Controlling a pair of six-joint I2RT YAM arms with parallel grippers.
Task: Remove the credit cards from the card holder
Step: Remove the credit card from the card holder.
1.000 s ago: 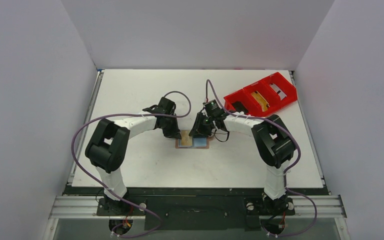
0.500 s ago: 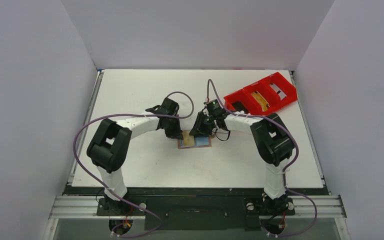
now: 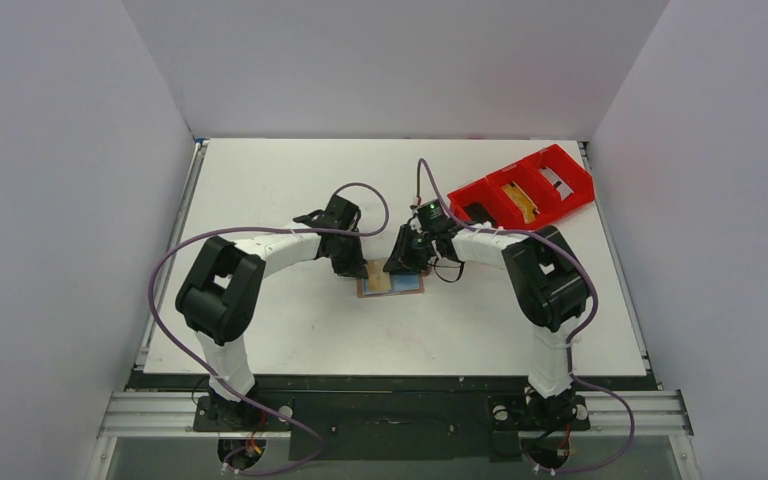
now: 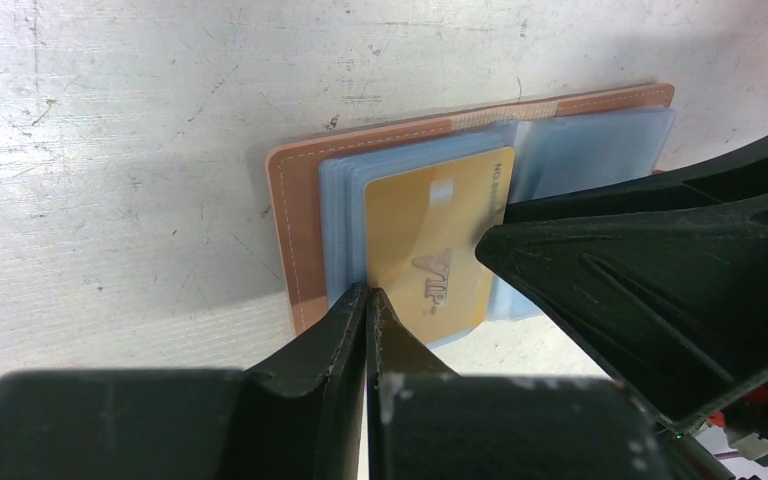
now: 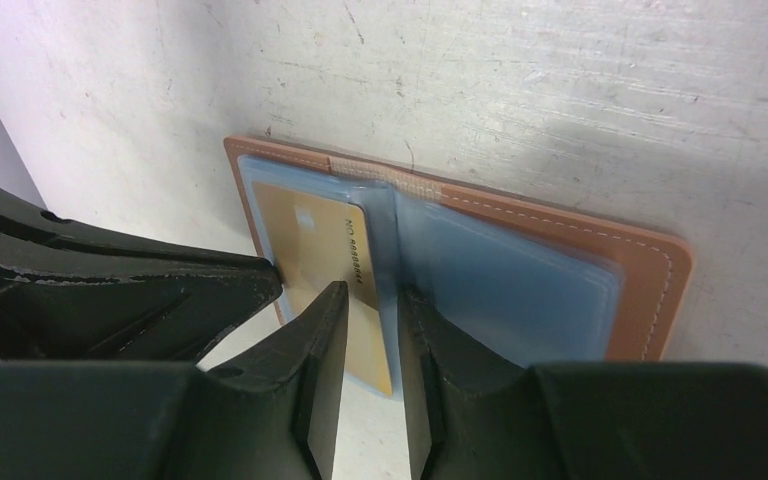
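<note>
Left fingers (image 4: 343, 335) clenched, right fingers (image 5: 322, 345) parted, over the stitched tan card holder (image 4: 294, 225)

Plain white panels closed me in: a left wall (image 3: 60, 220), a back wall (image 3: 390, 60) and a right wall (image 3: 720, 220). The white table (image 3: 260, 180) before me was evenly lit, and up close its surface looked scuffed and scratched. An aluminium rail (image 3: 160, 412) ran along its near edge.

"VIP" and "NO" with small digits; gold card (image 4: 430, 240)
</note>
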